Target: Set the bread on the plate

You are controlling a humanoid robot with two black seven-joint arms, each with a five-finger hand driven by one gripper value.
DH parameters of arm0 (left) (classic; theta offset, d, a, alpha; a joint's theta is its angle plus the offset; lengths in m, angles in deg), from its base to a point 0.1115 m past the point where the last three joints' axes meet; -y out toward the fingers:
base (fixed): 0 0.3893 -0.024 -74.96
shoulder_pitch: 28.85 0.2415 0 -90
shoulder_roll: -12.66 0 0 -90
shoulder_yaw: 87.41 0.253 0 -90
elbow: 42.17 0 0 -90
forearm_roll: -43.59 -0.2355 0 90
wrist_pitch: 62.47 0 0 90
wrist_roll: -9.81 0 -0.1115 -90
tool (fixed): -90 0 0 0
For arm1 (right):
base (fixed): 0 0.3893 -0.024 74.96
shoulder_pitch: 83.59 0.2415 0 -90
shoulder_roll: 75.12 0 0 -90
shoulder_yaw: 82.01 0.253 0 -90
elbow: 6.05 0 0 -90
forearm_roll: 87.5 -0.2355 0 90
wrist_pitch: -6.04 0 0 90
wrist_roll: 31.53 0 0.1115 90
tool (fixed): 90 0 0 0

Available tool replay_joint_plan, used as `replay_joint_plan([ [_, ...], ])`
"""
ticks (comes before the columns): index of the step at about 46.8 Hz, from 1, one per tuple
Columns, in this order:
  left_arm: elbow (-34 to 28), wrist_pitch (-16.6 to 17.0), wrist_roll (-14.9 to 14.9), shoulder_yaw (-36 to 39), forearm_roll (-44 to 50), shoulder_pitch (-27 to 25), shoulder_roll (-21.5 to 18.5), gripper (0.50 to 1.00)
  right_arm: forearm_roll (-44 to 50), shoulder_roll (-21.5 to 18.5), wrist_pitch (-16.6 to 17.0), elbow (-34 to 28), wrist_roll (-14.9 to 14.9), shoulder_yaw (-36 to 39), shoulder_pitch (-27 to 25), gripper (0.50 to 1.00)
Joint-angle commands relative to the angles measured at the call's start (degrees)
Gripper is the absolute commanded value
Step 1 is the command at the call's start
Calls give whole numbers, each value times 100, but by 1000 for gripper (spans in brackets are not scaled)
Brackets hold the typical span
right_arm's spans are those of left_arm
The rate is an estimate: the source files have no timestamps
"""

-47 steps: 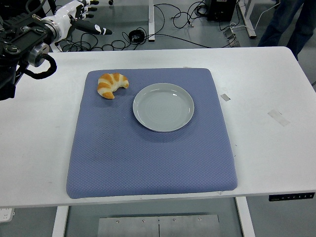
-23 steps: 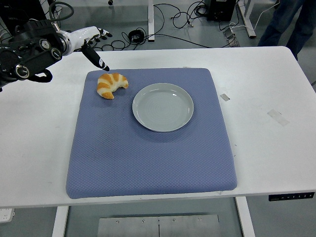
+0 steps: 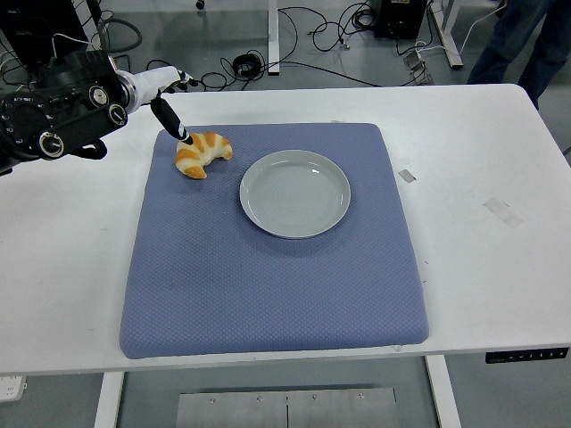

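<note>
A golden croissant (image 3: 203, 153) lies on the blue mat (image 3: 268, 259) near its far left corner. An empty grey plate (image 3: 295, 193) sits on the mat just right of the croissant. My left hand (image 3: 169, 102) reaches in from the left, just behind the croissant, fingers spread. One black finger (image 3: 171, 121) points down and its tip is at the croissant's back edge. The hand holds nothing. My right arm is out of view.
The white table (image 3: 482, 196) carries the mat. Bits of tape (image 3: 504, 212) lie on the table at the right. Cables and table legs are on the floor behind. A person's legs (image 3: 517, 36) stand at the top right.
My left arm has come down and to the right, from above the table's far left corner to the croissant. The finger tip now reaches the croissant. The croissant and plate have not moved.
</note>
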Motion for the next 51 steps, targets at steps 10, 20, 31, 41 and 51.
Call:
replay_joint_plan([
  [10, 4, 294, 3, -46, 67, 179, 171, 975, 0, 0, -7, 0, -1, 1, 0, 1000],
  [20, 83, 329, -50, -37, 93, 293, 206, 975, 0, 0, 2, 0, -1, -8, 0, 1000],
  [31, 118, 470, -68, -46, 137, 451, 215, 974, 0, 0, 2, 0, -1, 1, 0, 1000],
  [41, 233, 496, -85, -46, 190, 539, 321, 972, 0, 0, 2, 0, -1, 1, 0, 1000],
  [51, 268, 505, -111, -46, 286, 565, 347, 963, 0, 0, -7, 0, -1, 1, 0, 1000],
])
